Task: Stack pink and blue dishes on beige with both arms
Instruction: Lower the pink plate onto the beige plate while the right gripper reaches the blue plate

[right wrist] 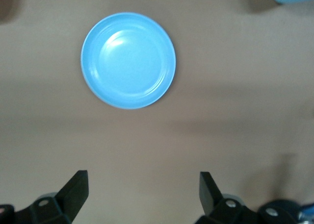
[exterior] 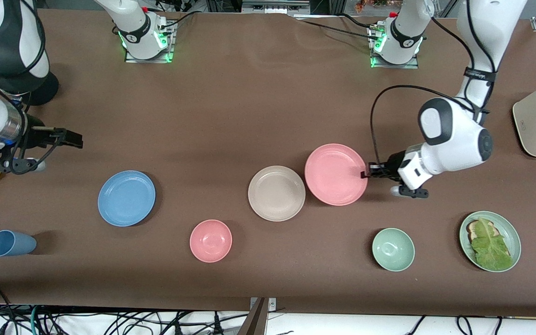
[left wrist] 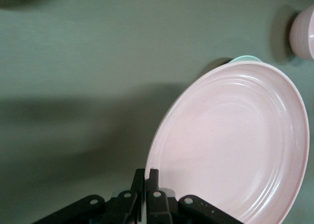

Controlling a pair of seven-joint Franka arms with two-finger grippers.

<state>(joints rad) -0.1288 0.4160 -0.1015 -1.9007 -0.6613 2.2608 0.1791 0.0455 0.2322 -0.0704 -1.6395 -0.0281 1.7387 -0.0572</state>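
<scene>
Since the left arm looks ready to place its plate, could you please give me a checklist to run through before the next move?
1. Left end effector shut on the pink plate's rim: ok.
2. Pink plate lifted off the table: ok, it sits tilted in the left wrist view.
3. Pink plate centred over the beige plate: not ok, it is still beside the beige plate.
4. Beige plate bare, nothing on it: ok.
5. Right end effector open for the blue plate: ok.
6. Right end effector at the blue plate: not ok, it is off toward the right arm's end of the table.
</scene>
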